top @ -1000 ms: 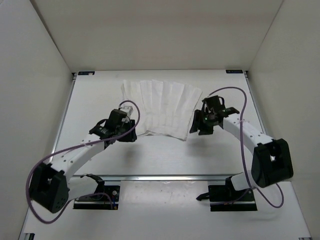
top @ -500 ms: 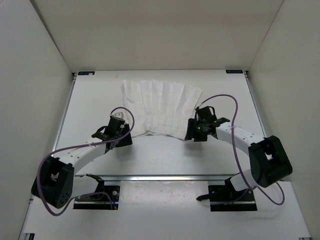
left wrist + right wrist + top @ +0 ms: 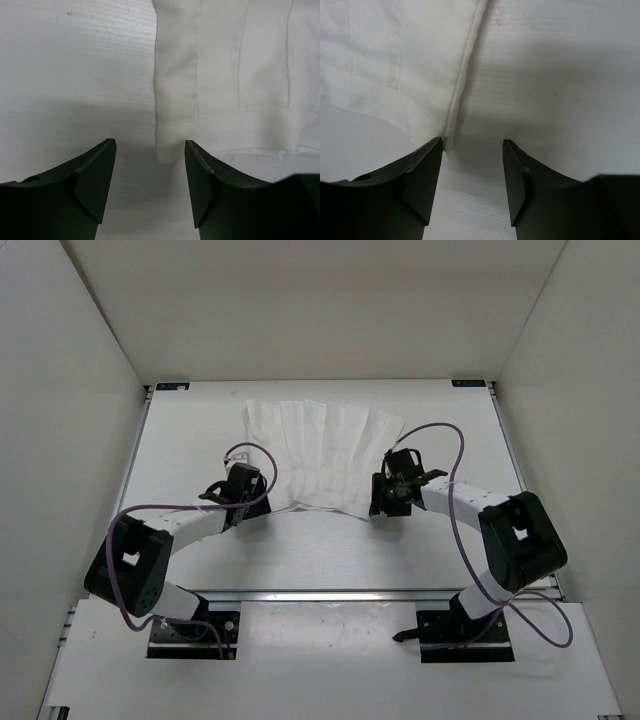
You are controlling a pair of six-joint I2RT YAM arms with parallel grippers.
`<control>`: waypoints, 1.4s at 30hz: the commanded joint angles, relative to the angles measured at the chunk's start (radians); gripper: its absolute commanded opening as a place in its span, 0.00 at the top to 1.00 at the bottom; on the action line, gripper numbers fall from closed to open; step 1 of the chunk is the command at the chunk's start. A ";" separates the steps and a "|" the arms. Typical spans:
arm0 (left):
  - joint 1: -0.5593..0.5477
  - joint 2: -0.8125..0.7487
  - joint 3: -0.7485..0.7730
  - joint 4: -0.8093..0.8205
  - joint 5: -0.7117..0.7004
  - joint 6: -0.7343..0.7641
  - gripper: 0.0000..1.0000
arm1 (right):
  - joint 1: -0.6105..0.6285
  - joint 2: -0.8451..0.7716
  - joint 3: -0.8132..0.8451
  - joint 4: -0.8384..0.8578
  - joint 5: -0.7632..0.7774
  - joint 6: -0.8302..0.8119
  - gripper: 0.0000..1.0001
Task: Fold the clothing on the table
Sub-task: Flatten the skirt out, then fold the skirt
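We see left hand (image 3: 150,144) and right hand (image 3: 472,141) open, empty, at near corners of the clothing (image 3: 322,455). Likely placed there to pinch and fold it.

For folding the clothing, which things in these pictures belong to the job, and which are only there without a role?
Belong to the job:
- clothing, lying on the table
- left gripper and right gripper, both open, one at each near corner of the fabric

Only there:
- purple cables
- aluminium rail
- black corner brackets
- white walls
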 commanded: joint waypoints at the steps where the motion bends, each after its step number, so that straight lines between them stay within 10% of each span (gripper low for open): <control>1: 0.008 0.012 0.045 0.071 -0.043 -0.016 0.32 | 0.009 0.034 0.030 0.047 0.002 -0.001 0.51; 17: -0.010 0.123 0.103 0.062 -0.048 -0.010 0.39 | 0.076 0.067 0.056 0.057 0.036 0.039 0.58; 21: -0.029 0.156 0.126 0.054 -0.051 -0.001 0.66 | 0.081 0.102 0.087 0.025 0.050 0.032 0.60; 25: -0.032 0.186 0.138 0.051 -0.046 0.016 1.00 | 0.078 0.139 0.092 0.013 0.036 0.028 0.92; 42: -0.094 -0.222 0.162 -0.386 -0.005 0.098 1.00 | 0.053 -0.332 0.064 -0.327 -0.072 -0.041 1.00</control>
